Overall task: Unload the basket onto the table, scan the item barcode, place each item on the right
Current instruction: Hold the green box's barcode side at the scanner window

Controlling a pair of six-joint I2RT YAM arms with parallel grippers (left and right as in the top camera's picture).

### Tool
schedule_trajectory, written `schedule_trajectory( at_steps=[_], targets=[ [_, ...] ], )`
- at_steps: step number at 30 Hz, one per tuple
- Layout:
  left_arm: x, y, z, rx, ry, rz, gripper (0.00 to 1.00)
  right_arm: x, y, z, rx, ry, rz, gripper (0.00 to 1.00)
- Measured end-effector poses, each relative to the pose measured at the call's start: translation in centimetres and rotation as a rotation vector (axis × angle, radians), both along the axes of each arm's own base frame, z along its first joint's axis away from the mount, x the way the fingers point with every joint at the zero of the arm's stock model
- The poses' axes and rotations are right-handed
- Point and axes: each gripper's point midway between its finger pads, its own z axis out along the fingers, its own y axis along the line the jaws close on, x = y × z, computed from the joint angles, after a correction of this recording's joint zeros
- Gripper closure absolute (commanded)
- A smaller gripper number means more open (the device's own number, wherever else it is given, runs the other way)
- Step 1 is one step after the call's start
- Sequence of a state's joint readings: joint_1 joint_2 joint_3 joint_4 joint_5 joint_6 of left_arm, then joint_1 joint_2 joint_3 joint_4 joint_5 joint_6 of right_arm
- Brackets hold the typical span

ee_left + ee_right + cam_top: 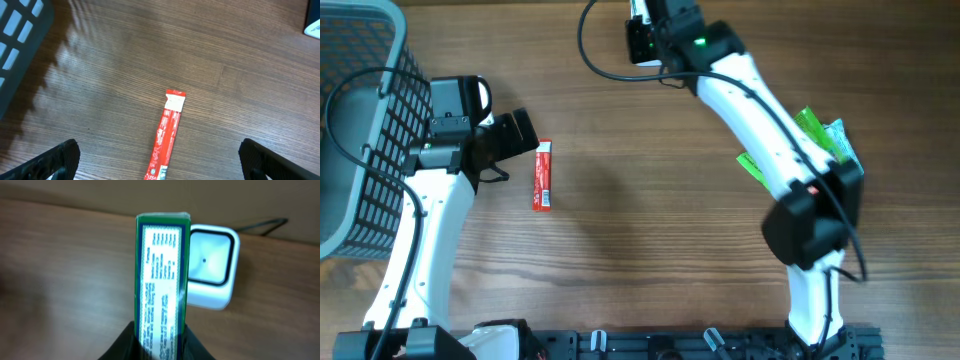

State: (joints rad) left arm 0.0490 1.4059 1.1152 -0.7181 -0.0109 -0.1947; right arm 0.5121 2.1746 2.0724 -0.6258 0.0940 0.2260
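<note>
My right gripper is shut on a narrow green box with a white printed label. It holds the box upright just in front of the white barcode scanner, covering the scanner's left edge. In the overhead view that gripper is at the table's far edge, where the box itself is hard to make out. A red stick packet lies flat on the wood. My left gripper stands open high up near the far end of the red packet, with a finger well out to either side of it and no contact.
A grey slatted basket fills the far left, and its wall shows in the left wrist view. Several green packets lie under the right arm at the right side. A cable runs behind the scanner.
</note>
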Motion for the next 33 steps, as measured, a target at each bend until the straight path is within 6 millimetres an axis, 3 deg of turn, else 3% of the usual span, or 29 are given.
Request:
schedule_trajectory(
  at_steps=[3, 7, 11, 18, 22, 29, 31, 33],
  targets=[
    [0.0, 0.0, 0.0, 0.0, 0.0, 0.0, 0.0, 2.0, 0.6, -3.0, -0.007, -0.019, -0.013, 0.89],
    [0.0, 0.0, 0.0, 0.0, 0.0, 0.0, 0.0, 4.1, 0.8, -3.6, 0.023, -0.08, -0.03, 0.89],
    [0.0, 0.0, 0.0, 0.0, 0.0, 0.0, 0.0, 5.9, -0.5, -4.0, 0.053, -0.104, -0.073, 0.89],
    [0.0, 0.0, 0.0, 0.0, 0.0, 0.0, 0.0, 8.3, -4.2, -8.5, 0.139, -0.019, -0.156, 0.88],
    [0.0, 0.0, 0.0, 0.0, 0.0, 0.0, 0.0, 8.2, -4.4, -11.1, 0.142, 0.035, -0.15, 0.88],
    [0.0, 0.0, 0.0, 0.0, 0.0, 0.0, 0.0, 7.3, -3.9, -11.9, 0.12, 0.072, -0.111, 0.89],
    [0.0, 0.0, 0.0, 0.0, 0.0, 0.0, 0.0, 6.4, -4.3, -11.5, 0.107, 0.109, -0.108, 0.89],
    [0.0, 0.0, 0.0, 0.0, 0.0, 0.0, 0.0, 4.8, -4.8, -9.8, 0.112, 0.157, -0.093, 0.89]
  ],
)
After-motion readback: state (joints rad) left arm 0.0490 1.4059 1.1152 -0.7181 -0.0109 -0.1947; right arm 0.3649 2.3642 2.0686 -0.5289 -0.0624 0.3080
